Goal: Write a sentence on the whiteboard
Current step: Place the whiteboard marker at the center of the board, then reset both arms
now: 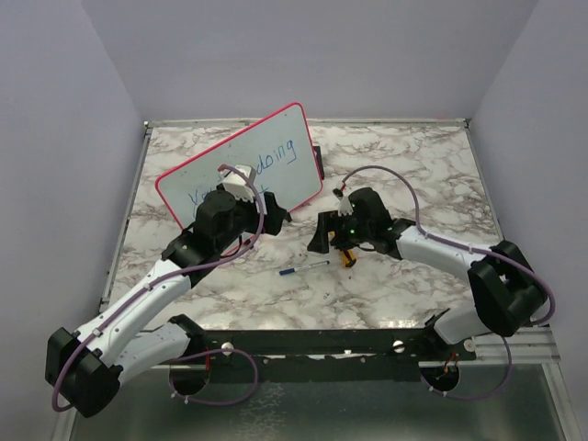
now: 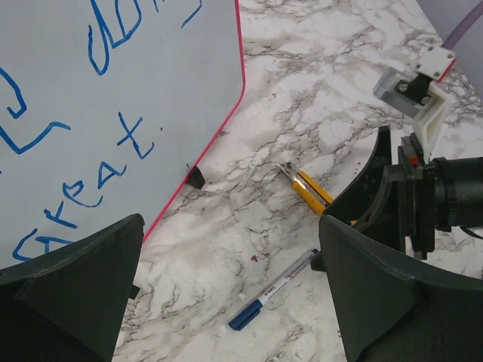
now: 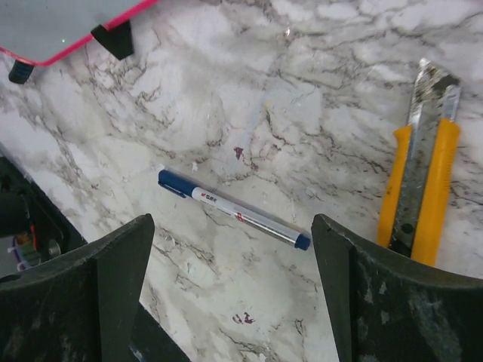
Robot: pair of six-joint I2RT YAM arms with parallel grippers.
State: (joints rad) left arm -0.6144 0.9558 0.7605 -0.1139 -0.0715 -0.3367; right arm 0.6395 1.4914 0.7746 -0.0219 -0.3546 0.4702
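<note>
On the marble tabletop point(image 1: 413, 175), front-centre: marker point(image 3: 234, 211) lies flat and loose, nothing touching it.
Whiteboard point(image 1: 289, 133): propped at a tilt, back-left of the marker, well apart from it.
Sentence point(image 2: 132, 136): blue, on the board; "doing" and "great" are legible, so the writing looks done.
R gripper point(image 3: 232, 226): jaws wide, empty, hovering right over the marker.
L gripper point(image 2: 230, 226): jaws fully wide, empty, up by the board's lower edge.
Marker axis: runs approx L–R across the table, blue cap end to the left. From the R wrist cam it lies roughly across the finger gap, not in line w/ it, so a re-grab prob. needs a wrist turn.
Nearer arm: R, clearly.
Watch: yellow utility knife point(image 3: 419, 188) is just beside the R arm's right-hand finger.
</note>
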